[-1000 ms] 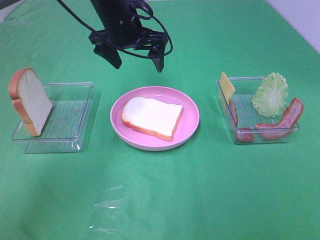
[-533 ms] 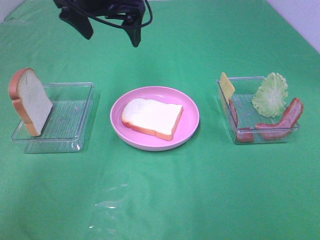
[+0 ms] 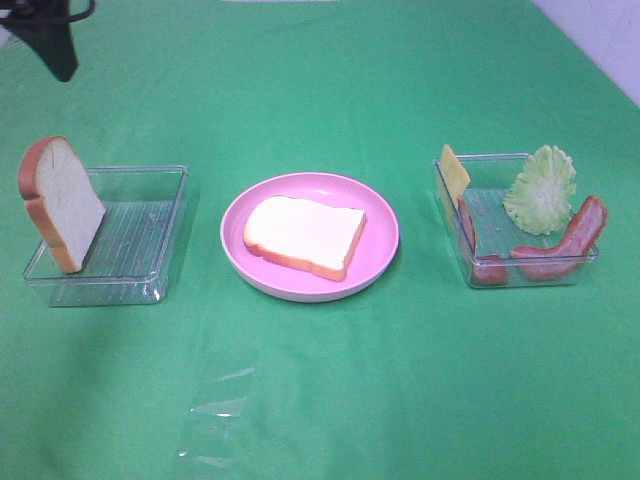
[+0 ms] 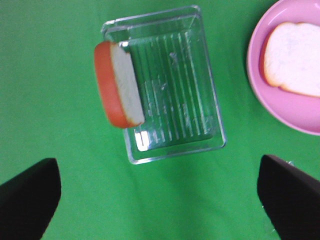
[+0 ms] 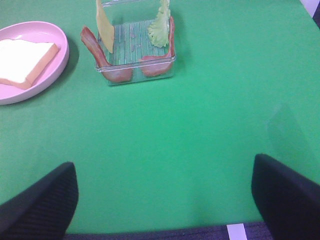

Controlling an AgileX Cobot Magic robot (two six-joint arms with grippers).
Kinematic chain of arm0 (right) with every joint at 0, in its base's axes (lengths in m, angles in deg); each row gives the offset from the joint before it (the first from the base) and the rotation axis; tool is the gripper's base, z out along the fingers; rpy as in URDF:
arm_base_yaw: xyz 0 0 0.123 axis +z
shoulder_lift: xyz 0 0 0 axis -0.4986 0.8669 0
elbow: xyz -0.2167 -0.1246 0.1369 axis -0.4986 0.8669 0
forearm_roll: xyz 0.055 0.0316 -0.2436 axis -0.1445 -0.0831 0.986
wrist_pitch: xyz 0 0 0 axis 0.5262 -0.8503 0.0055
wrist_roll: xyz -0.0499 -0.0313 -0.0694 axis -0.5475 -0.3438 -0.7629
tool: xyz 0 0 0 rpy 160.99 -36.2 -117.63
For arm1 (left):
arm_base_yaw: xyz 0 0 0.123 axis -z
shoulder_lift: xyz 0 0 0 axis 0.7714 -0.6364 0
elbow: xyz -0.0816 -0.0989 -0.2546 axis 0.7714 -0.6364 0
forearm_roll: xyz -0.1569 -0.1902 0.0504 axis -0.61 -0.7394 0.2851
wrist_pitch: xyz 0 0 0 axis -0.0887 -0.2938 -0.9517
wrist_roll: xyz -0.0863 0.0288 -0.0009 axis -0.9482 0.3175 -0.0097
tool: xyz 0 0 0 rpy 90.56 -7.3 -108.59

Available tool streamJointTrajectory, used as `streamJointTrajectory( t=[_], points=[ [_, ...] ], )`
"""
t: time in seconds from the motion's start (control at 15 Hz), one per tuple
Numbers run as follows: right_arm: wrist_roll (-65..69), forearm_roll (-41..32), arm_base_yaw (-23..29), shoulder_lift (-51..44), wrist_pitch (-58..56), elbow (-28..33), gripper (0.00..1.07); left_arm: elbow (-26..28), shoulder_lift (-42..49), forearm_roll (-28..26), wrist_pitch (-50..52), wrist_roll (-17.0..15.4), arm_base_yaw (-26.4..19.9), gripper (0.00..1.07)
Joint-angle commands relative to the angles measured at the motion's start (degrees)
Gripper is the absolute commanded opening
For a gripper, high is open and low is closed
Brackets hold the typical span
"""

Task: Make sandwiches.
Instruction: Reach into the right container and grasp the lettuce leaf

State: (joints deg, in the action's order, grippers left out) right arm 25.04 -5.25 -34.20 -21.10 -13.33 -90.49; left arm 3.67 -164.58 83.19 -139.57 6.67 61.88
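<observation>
Pink round plate (image 3: 382, 240) at centre holds a white toy bread slice (image 3: 305, 235) flat as sandwich base; fillings (image 3: 540, 190) wait in the clear plastic tray (image 3: 490, 215) at 3 o'clock, while the left gripper (image 4: 159, 195) and right gripper (image 5: 164, 200) hover spread apart, empty.

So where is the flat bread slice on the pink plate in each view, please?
Exterior high: flat bread slice in the middle of the picture.
Left wrist: flat bread slice partly cut off at the frame edge, beyond the clear tray.
Right wrist: flat bread slice partly cut off, beside the fillings tray.
Shared landmark: the pink plate under it.
</observation>
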Motion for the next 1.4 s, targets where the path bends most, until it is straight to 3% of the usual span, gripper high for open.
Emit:
streamJointTrajectory(
  t=[0.07, 0.33, 0.4, 0.47, 0.67, 0.87, 1.0, 1.2, 1.4],
  points=[
    [-0.6, 0.4, -0.3, -1.8, 0.3, 0.2, 0.89, -7.9, 9.1, 1.0, -6.0, 0.7, -4.2, 1.00],
    [-0.6, 0.4, -0.3, -1.8, 0.3, 0.2, 0.89, -21.5, 25.5, 1.0, -2.5, 0.6, -10.8, 1.00],
    [-0.6, 0.4, -0.3, -1.8, 0.3, 0.2, 0.89, -29.6, 35.2, 0.9, -0.4, -0.1, -11.3, 1.00],
    [-0.6, 0.4, -0.3, -1.8, 0.3, 0.2, 0.89, -33.6, 40.2, 0.9, -0.3, -1.3, -11.3, 1.00],
    [-0.6, 0.4, -0.3, -1.8, 0.3, 0.2, 0.89, -41.7, 52.4, 1.0, 0.2, -2.2, -11.3, 1.00],
    [-0.6, 0.4, -0.3, -1.8, 0.3, 0.2, 0.89, -51.1, 69.6, 1.4, 3.7, -0.8, -11.3, 1.00],
    [-0.6, 0.4, -0.3, -1.8, 0.3, 0.2, 0.89, -56.0, 83.5, 3.3, 3.3, -0.1, -11.3, 1.00],
    [-0.6, 0.4, -0.3, -1.8, 0.3, 0.2, 0.89, -59.4, 95.3, 4.0, 2.6, 0.1, -11.2, 1.00],
    [-0.6, 0.4, -0.3, -1.5, 0.3, 0.1, 0.89, -59.1, 94.3, 3.3, 2.6, -0.1, -11.2, 1.00]
  ],
)
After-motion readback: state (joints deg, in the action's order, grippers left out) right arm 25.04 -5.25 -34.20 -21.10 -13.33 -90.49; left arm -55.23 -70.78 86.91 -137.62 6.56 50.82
